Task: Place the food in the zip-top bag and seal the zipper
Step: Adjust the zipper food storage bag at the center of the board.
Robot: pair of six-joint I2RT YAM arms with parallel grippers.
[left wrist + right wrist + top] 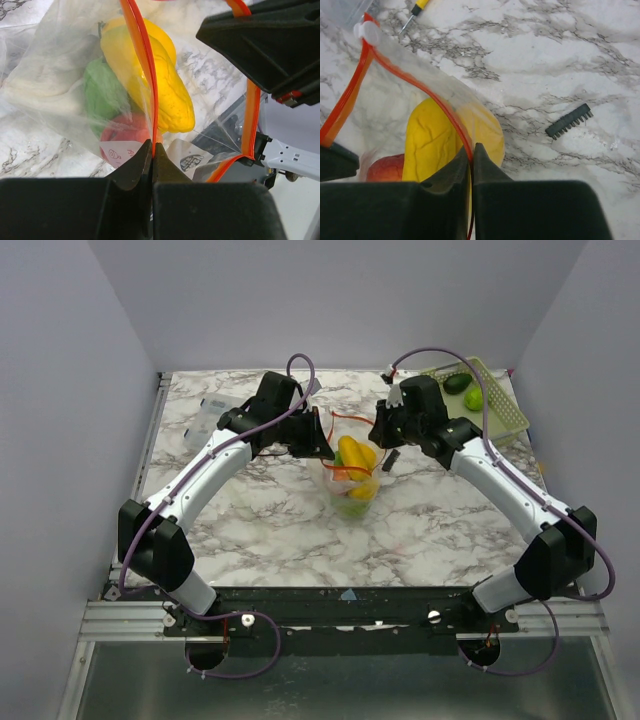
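The clear zip-top bag stands mid-table with its mouth held wide. Inside lie a yellow fruit, a green one and a red one. My left gripper is shut on the orange-red zipper strip at the bag's left side. My right gripper is shut on the zipper strip at the right side, above the yellow fruit. A white slider sits at the strip's end. Two green fruits lie in the pale green basket.
A small black comb-like part lies on the marble right of the bag. A yellow-handled stick lies beyond the bag. A clear plastic box sits at the far left.
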